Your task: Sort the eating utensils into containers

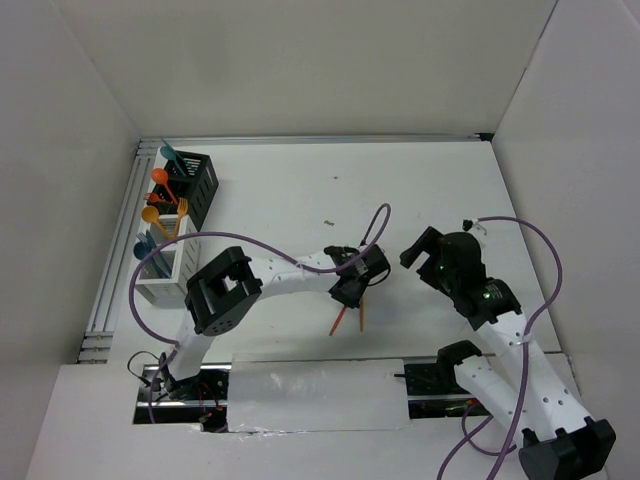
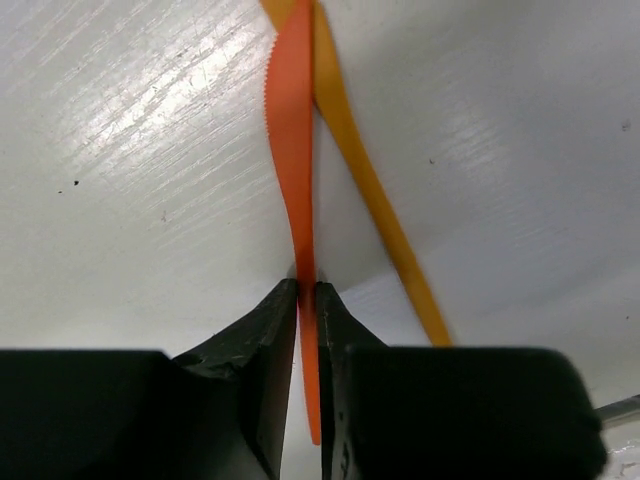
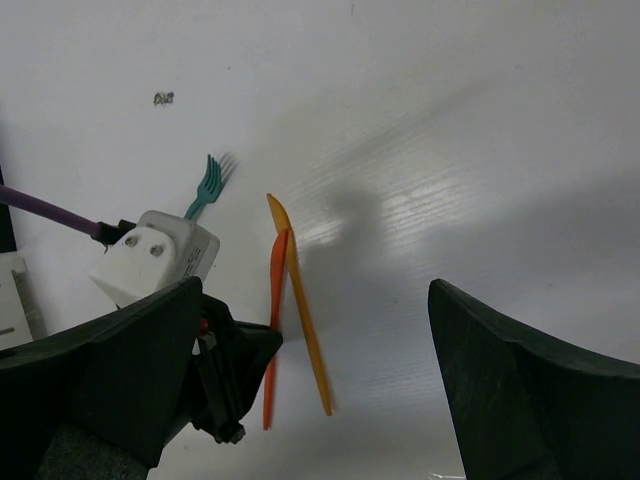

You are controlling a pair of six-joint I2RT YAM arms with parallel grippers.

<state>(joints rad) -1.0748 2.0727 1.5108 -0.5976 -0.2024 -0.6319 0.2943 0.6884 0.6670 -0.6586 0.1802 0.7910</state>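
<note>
My left gripper (image 1: 349, 291) is shut on a thin orange utensil (image 2: 291, 150) with a serrated edge, pinched edge-on between the fingertips (image 2: 283, 300) at table level. A yellow utensil (image 2: 375, 200) lies right beside it, their far tips crossing. Both show in the top view, the orange one (image 1: 338, 322) and the yellow one (image 1: 362, 316). A teal fork (image 3: 207, 187) lies just beyond the left gripper. My right gripper (image 1: 421, 249) is open and empty, hovering to the right of the pair (image 3: 315, 300). The black caddy (image 1: 197, 186) and the white caddy (image 1: 163, 268) stand at the far left, holding several utensils.
A metal rail (image 1: 118, 250) runs along the table's left edge behind the caddies. A small dark speck (image 1: 328, 222) lies mid-table. Purple cables (image 1: 540, 260) loop off both arms. White walls close in the table on three sides.
</note>
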